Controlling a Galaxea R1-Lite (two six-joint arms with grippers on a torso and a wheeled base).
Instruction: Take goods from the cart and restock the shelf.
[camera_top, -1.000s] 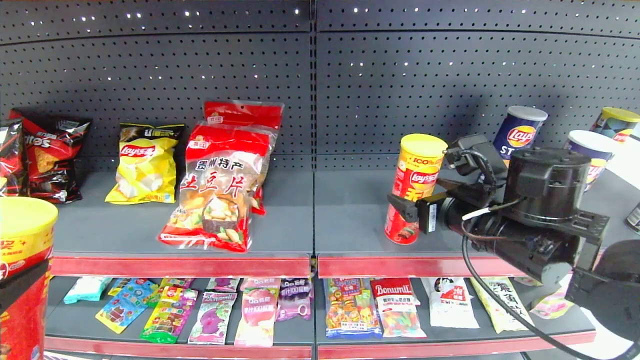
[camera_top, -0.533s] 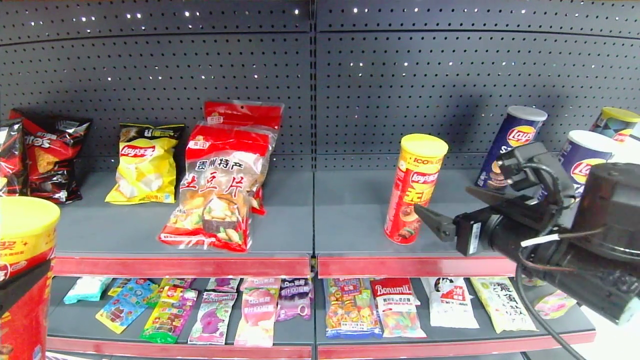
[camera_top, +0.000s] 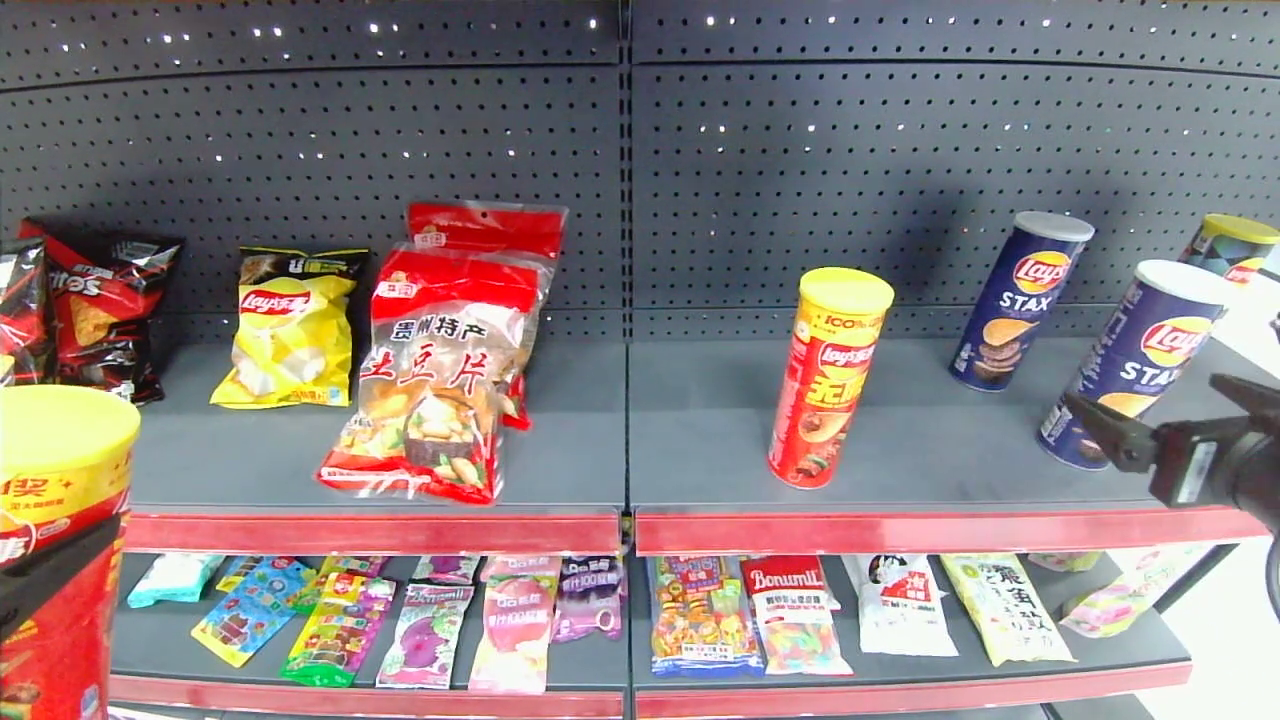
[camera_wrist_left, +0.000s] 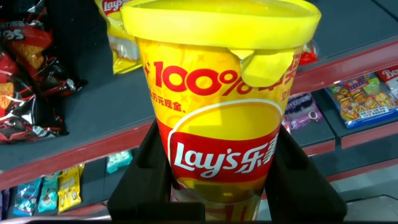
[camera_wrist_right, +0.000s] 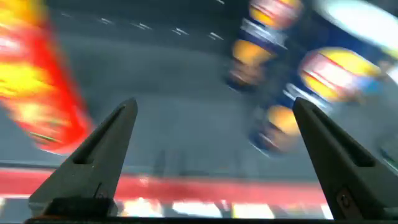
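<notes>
The left gripper (camera_wrist_left: 224, 177) has its fingers clamped on a yellow-lidded red chip can (camera_wrist_left: 217, 124); the right gripper (camera_wrist_right: 214, 109) holds its fingers wide apart at the grey shelf (camera_top: 700, 430)'s right front edge.

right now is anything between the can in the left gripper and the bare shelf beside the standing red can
Nothing visible blocks it. The held can is in front of the shelf edge; the bare stretch between the red bag and the standing can is open.

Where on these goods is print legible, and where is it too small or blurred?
Held can in left pincer: big lettering, legible.
Red can on the shelf: logo legible.
Rear blue can: logo legible.
Nearer blue can: logo legible.
Lower packets: mostly too small.
</notes>
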